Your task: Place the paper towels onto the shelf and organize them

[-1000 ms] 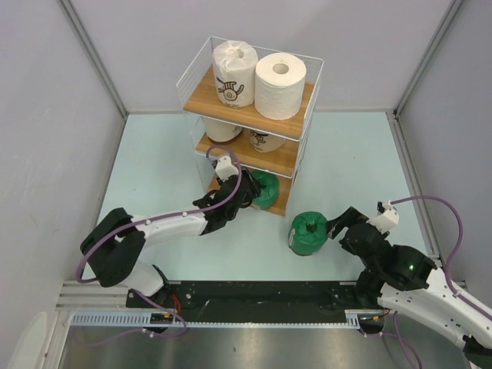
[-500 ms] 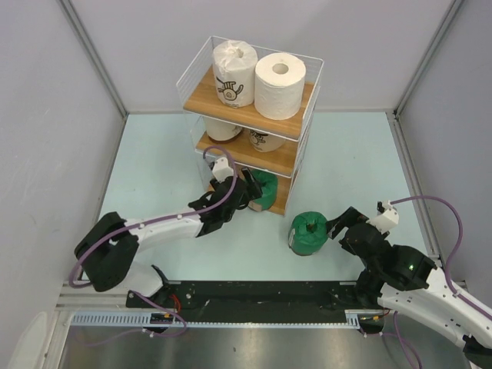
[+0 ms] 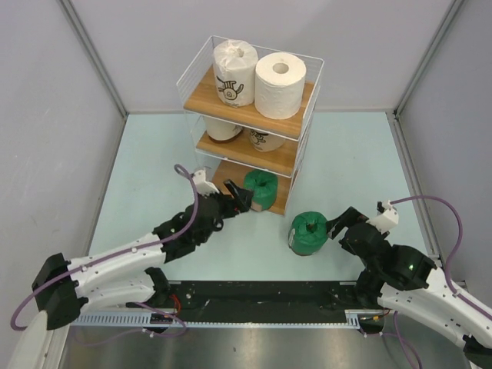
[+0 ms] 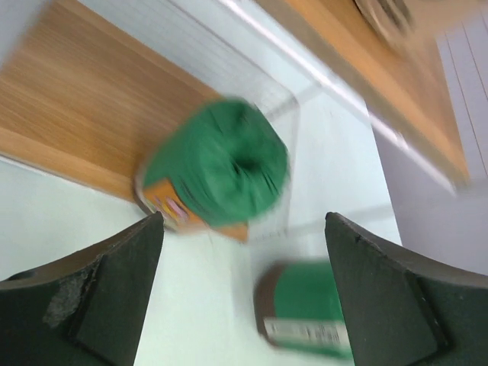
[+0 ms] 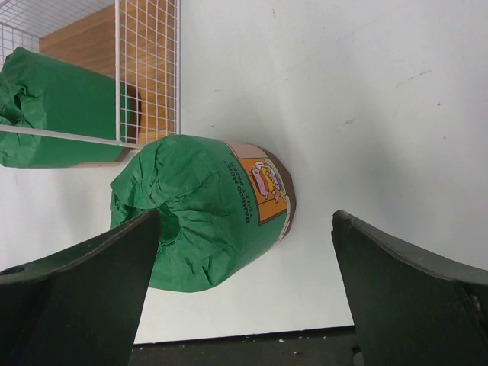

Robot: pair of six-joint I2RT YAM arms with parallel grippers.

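right claw (image 3: 335,228) was spread, empty, just right of the green roll (image 3: 308,233) standing on the table (image 3: 154,154) near the shelf (image 3: 201,96). off-centre pinch could topple it; spread left claw (image 3: 240,203) by the bottom board (image 3: 227,172) could block the way in.

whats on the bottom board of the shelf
One dark green roll sits on the bottom board, toward its right end. The middle board above leaves its top in view.

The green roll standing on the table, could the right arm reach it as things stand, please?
Probably yes: the open right hand faces the green roll, with nothing between them.
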